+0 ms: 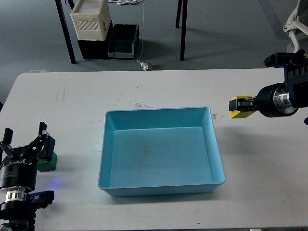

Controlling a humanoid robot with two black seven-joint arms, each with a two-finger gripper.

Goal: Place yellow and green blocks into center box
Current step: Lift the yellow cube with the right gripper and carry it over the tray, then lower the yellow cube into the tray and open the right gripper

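At the left edge of the white table [67, 103], near its front left corner, the left gripper [26, 143] points away from the robot with its black fingers [44, 138] spread wide and nothing between them. The dark green block [47, 162] sits on the tabletop just right of those fingers, partly hidden behind the right-hand one, so close that I cannot tell whether it touches; it is not clasped. A faint blue glow shows on the table surface just below the block. In the middle of the table lies the center box [212, 144], a shallow light blue tray with sloped walls and rounded corners, its long side running left to right; its floor is bare apart from a few faint scuffs. The green block stands well apart from the tray's left wall. To the right of the tray's far right corner, the right gripper [240, 107] reaches in from the right edge of the table, pointing left, its fingers closed narrowly around the yellow block [237, 108]. That block is held above the tabletop, outside the tray. Beyond the table's far edge, on the grey floor, a white slatted crate [90, 20] rests on a black bin [108, 45].
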